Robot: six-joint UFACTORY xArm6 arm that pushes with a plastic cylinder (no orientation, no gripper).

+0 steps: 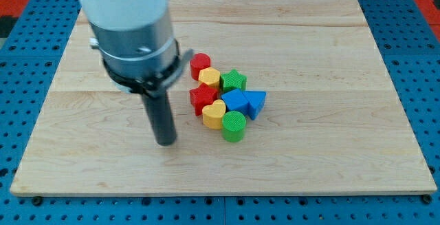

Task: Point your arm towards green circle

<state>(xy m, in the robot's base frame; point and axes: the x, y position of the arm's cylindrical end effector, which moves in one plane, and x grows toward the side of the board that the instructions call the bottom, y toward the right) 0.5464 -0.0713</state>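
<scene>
The green circle block (233,126) stands at the lower end of a tight cluster of blocks near the middle of the wooden board (330,60). My tip (165,142) rests on the board to the left of the cluster, roughly level with the green circle and a clear gap away from it. A yellow heart block (214,114) lies just up-left of the green circle, between it and my tip's side.
The cluster also holds a red circle (200,65), a yellow block (210,78), a green star (234,81), a red star (202,98), a blue block (236,101) and a blue triangle (255,103). A blue pegboard (412,18) surrounds the board.
</scene>
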